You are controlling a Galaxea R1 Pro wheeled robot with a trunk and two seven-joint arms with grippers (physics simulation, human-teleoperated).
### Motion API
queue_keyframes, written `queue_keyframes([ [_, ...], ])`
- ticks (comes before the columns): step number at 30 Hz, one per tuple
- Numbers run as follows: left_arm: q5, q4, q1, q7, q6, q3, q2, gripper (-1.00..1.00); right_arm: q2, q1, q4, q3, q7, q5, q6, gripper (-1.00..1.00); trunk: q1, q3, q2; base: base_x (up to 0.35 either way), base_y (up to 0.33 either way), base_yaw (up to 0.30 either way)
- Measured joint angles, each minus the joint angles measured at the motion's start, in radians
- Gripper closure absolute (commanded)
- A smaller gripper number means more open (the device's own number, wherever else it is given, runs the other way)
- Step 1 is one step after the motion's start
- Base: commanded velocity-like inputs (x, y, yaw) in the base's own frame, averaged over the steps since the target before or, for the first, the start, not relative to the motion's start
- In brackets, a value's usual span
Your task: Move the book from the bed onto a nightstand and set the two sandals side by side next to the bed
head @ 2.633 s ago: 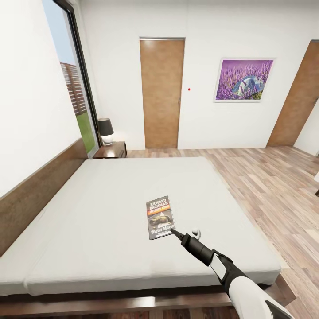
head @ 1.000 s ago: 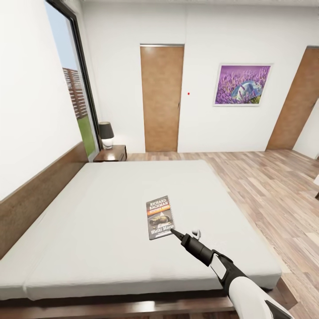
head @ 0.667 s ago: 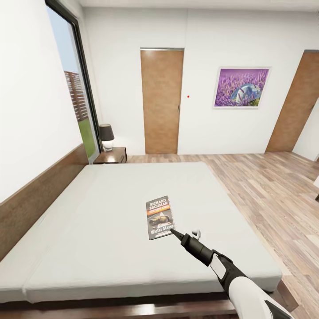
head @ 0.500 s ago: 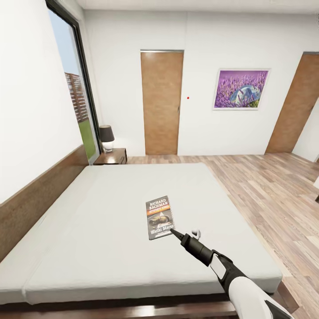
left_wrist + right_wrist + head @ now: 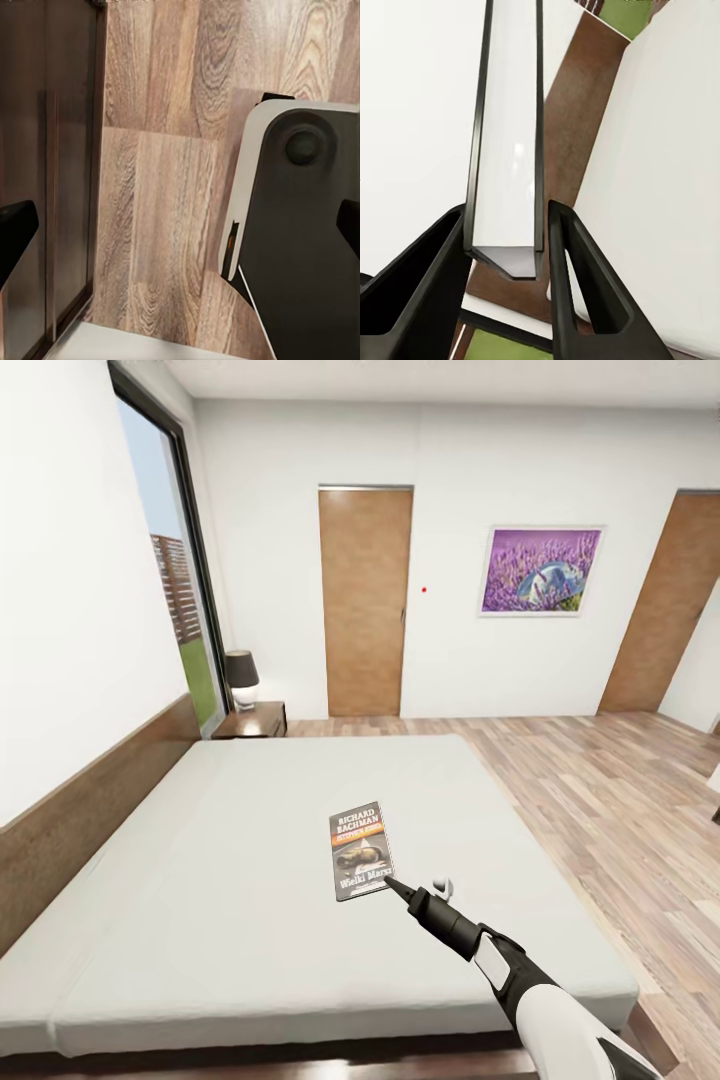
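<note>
One wide bed (image 5: pixel 250 880) with a plain off-white mattress and dark brown frame takes up most of the head view, its wooden headboard (image 5: pixel 90 800) running along the white wall beside a tall window (image 5: pixel 175 575). Past the bed's far edge lies the light wood-plank floor (image 5: pixel 600 780), with a brown door (image 5: pixel 365 600) in the far wall, a second brown door (image 5: pixel 665 605) further right, and a purple lavender picture (image 5: pixel 541 571) hanging between them. In the far corner by the window stands the small dark nightstand (image 5: pixel 252 720) with a black-shaded lamp (image 5: pixel 240 672) on top. The book (image 5: pixel 361 850) is over the mattress, well apart from the nightstand. The right gripper (image 5: pixel 392 885) is closed on the book's near corner; in the right wrist view the thin book (image 5: pixel 508 150) sits edge-on between both black fingers (image 5: pixel 577 300). The left gripper (image 5: pixel 180 232) hangs over the floor with its fingertips spread wide, nothing between them.
</note>
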Motion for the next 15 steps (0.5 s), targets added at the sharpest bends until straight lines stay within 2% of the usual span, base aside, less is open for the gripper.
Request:
queue_keyframes([
  [15,0.0,0.0,0.0,0.0,0.0,0.0,-0.001,-1.0,-0.001,0.0,0.0,0.0,0.001,0.0,0.0,1.0,0.0,0.02,0.0,0.0,0.0,0.0],
])
